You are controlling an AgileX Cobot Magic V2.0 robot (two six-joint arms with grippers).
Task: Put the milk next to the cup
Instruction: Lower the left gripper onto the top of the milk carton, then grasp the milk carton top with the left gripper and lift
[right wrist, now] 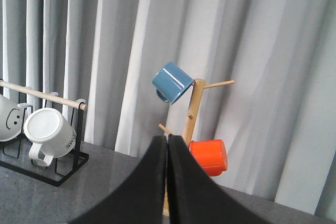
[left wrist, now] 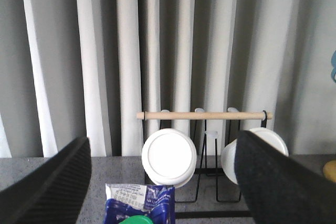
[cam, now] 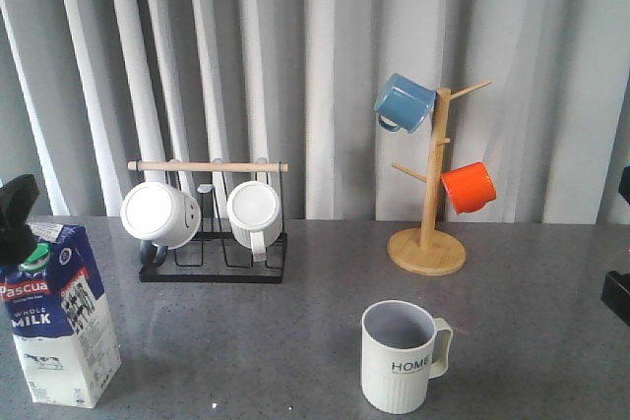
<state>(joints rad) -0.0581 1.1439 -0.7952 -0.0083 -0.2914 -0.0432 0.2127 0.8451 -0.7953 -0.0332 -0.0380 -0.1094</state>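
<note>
The milk point(cam: 59, 317), a blue-and-white carton with a green cap, stands upright at the table's front left. Its top also shows in the left wrist view point(left wrist: 139, 203), low between my fingers. My left gripper point(left wrist: 161, 140) is open wide, its fingers point(left wrist: 44, 187) apart from the carton on both sides; in the front view it point(cam: 15, 211) hangs just above the carton's top. The cup point(cam: 399, 356), a ribbed cream mug marked HOME, stands at front centre-right. My right gripper point(right wrist: 168, 142) is shut and empty, at the right edge of the front view point(cam: 618, 290).
A black wire rack point(cam: 212, 265) with a wooden bar holds two white mugs point(cam: 157, 213) behind the milk. A wooden mug tree point(cam: 428, 233) at the back right carries a blue mug point(cam: 404, 102) and an orange mug point(cam: 469, 187). A curtain hangs behind the table.
</note>
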